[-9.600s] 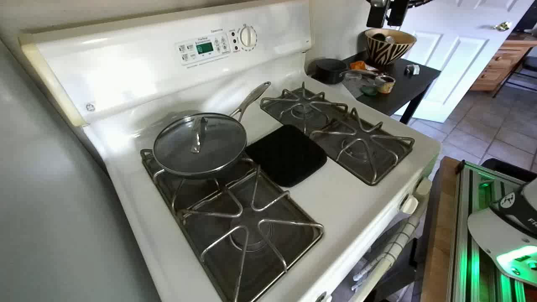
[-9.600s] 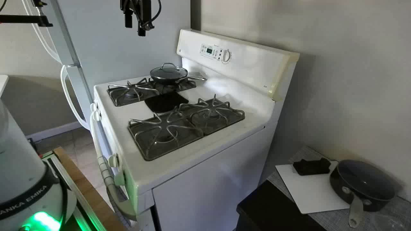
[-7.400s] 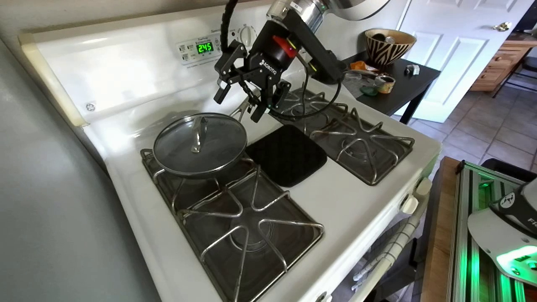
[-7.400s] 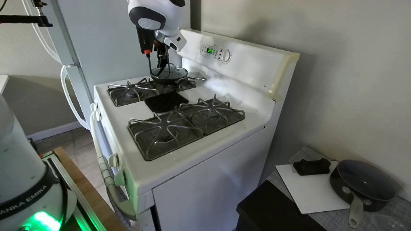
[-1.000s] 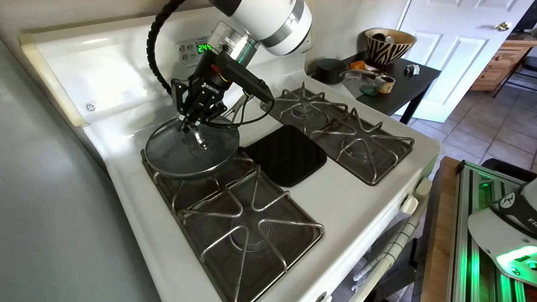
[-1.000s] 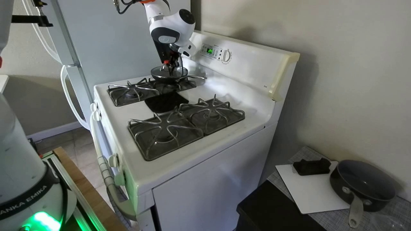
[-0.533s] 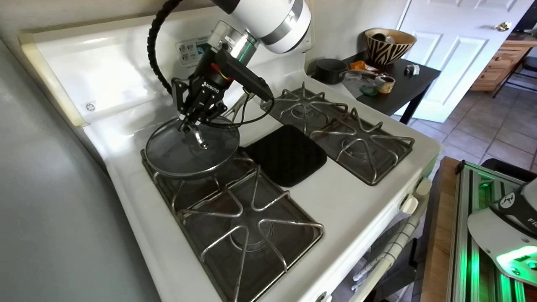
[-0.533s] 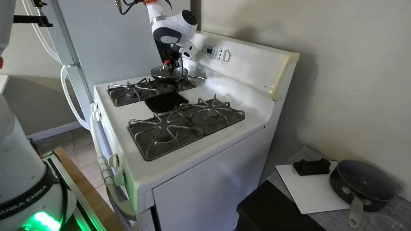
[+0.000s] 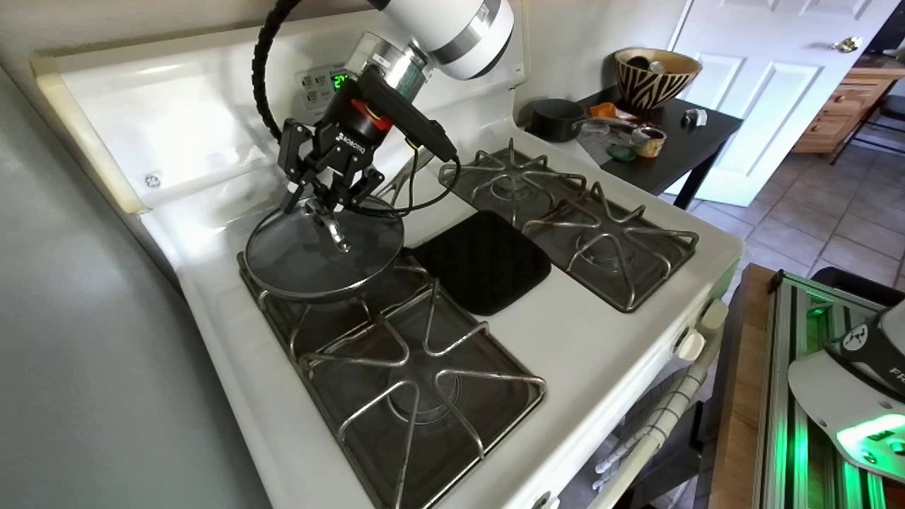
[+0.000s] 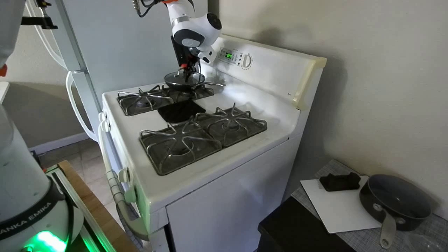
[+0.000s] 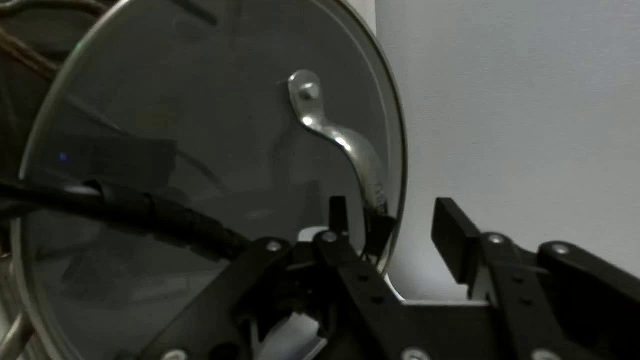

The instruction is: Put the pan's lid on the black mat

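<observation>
The clear glass lid (image 9: 283, 247) with its metal rim rests on the dark pan (image 10: 181, 87), its silver arched handle (image 9: 338, 235) standing up. Much of the pan is hidden beneath the lid; its long metal handle (image 9: 405, 178) points to the back panel. My gripper (image 9: 313, 203) is over the lid, its jaws apart on either side of the arched handle. In the wrist view the gripper (image 11: 391, 216) shows a wide gap, with the lid's handle (image 11: 361, 155) running in near the left finger (image 11: 338, 214). The flat black mat (image 9: 484, 265) lies beside the pan, nothing on it.
Raised burner grates (image 9: 424, 382) flank the mat, with more grates (image 9: 608, 244) on its far side. The stove's back panel (image 9: 212, 120) rises close behind the arm. A grey fridge side (image 10: 140, 45) stands beside the pan. A saucepan (image 10: 395, 201) sits on a side table.
Half a second ago the gripper was shut on the lid's handle; now its fingers have spread. Over several seconds the arm came down to the lid, which sits slightly shifted toward the fridge side.
</observation>
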Robot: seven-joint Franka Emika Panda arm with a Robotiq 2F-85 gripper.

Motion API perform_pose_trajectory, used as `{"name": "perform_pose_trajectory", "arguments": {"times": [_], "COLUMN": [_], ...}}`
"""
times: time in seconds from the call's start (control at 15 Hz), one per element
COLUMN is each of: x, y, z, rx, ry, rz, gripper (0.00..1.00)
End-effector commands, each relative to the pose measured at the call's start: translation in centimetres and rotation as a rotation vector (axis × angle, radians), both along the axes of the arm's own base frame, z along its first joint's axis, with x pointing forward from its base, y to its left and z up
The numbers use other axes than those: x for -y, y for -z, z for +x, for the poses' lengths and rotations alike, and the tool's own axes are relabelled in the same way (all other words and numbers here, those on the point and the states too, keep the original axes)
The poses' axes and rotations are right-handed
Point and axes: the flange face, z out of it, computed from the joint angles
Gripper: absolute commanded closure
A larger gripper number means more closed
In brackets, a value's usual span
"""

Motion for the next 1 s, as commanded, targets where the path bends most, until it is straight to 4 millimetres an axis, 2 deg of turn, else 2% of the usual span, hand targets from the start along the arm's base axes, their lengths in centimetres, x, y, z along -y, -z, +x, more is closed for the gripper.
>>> {"name": "perform_pose_trajectory", "arguments": {"times": [0.0, 0.07, 0.13, 0.2, 0.47, 0.53, 0.93], "x": [0.1, 0.1, 0.1, 0.2, 1.0, 1.1, 0.9], "y": [2.1, 2.0, 2.1, 2.3, 3.1, 3.3, 3.5], "z": [0.3, 0.4, 0.5, 0.5, 0.6, 0.6, 0.8], "rx": [-0.06, -0.061, -0.065, -0.07, -0.104, -0.111, -0.117], "ry": [-0.01, -0.01, -0.01, -0.009, -0.014, -0.015, -0.018], "rz": [0.008, 0.009, 0.011, 0.01, 0.01, 0.009, 0.011], "gripper": [0.32, 0.66, 0.62, 0.62, 0.97, 1.0, 0.99]}}
